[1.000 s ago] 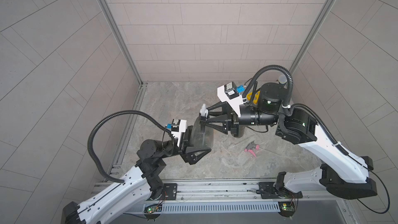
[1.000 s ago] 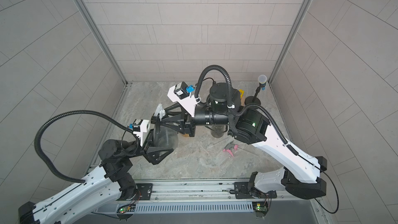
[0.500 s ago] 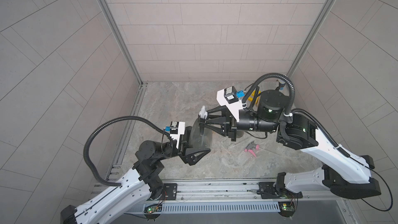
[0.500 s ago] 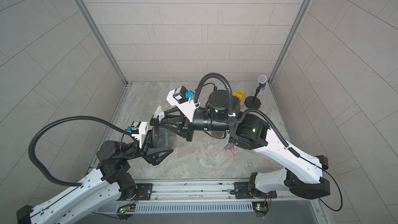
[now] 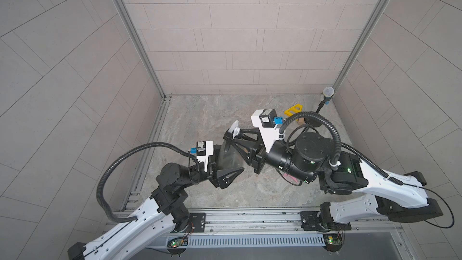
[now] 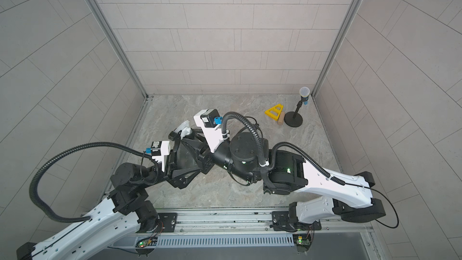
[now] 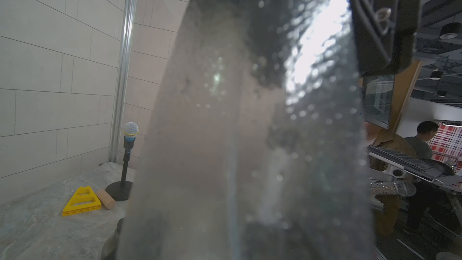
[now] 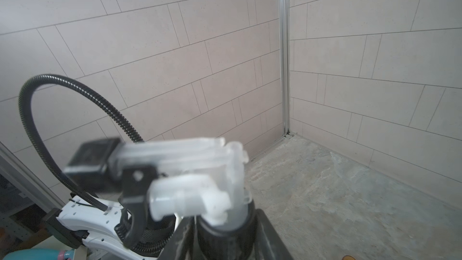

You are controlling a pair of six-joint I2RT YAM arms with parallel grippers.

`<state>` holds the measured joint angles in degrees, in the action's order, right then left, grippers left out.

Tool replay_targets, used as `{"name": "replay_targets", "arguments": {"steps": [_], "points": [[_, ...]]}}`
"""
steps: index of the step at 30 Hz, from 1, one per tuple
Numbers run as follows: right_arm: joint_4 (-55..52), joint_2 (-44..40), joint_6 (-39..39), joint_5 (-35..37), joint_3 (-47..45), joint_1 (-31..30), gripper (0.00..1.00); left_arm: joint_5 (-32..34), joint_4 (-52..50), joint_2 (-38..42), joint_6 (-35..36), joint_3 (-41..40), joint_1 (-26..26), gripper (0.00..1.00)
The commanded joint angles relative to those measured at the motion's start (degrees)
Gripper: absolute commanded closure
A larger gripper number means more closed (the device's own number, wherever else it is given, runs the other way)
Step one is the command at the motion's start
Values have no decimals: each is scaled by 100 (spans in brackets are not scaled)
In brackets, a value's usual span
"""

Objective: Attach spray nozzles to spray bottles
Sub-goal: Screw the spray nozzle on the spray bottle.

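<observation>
**Item 1. Smoky grey spray bottle (image 5: 230, 152).** Translucent, pear-shaped. It is left of the middle of the desk (image 5: 200, 113), about halfway between the near and far edges. The left gripper (image 5: 226, 162) holds it by the body, one finger on either side and closed against the wall. I cannot tell whether the base rests on the desk. In the left wrist view the bottle (image 7: 250, 146) fills most of the frame. Its wall is speckled with small bright spots, and no liquid level can be made out.

**Item 2. Translucent whitish spray nozzle (image 5: 235, 128).** It sits on top of the neck of item 1. In the right wrist view the nozzle (image 8: 200, 178) shows a clear head above a dark collar (image 8: 225, 233). How far the collar is screwed on cannot be seen. The right gripper (image 5: 230, 139) reaches in from the right-hand side, and its fingers (image 8: 181, 238) straddle the collar. Whether they press on it or stand just clear cannot be told.

**Item 3. Pink-tinted nozzle (image 5: 290, 176).** It lies on the desk under the right arm, nearer the near edge. Most of it is hidden.

**Item 4. Sundries near the far right corner, seen in both top views.**
- Yellow triangular block (image 6: 274, 111), lying flat.
- Tan wooden cylinder (image 6: 281, 119), just beside the block.
- Microphone (image 6: 304, 92) on a stand with a round black base (image 6: 293, 120), just beside the cylinder.
</observation>
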<state>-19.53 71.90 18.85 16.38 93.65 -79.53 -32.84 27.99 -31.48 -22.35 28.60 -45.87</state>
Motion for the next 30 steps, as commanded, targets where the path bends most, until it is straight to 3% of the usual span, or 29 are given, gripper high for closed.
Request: {"name": "replay_targets", "arguments": {"steps": [1,5,7,12,15,20,30], "points": [[-243,-279,-379,-198,-147,-117,50,331,102,78,-22,279,16,100],[-429,-908,-1019,-682,-399,-38,39,271,194,177,-59,189,16,100],[-441,-1138,-1063,-1246,-494,314,37,205,265,173,-121,164,16,100],[-609,-757,-440,-4239,83,2044,31,-169,432,35,-239,212,15,100],[-634,-382,-281,-4984,480,2426,31,-293,492,2,-302,208,16,100],[-827,92,-303,-5505,968,2477,31,-398,513,2,-340,207,12,100],[-790,299,-400,-5207,999,2314,37,-496,560,-43,-381,199,16,100]]}}
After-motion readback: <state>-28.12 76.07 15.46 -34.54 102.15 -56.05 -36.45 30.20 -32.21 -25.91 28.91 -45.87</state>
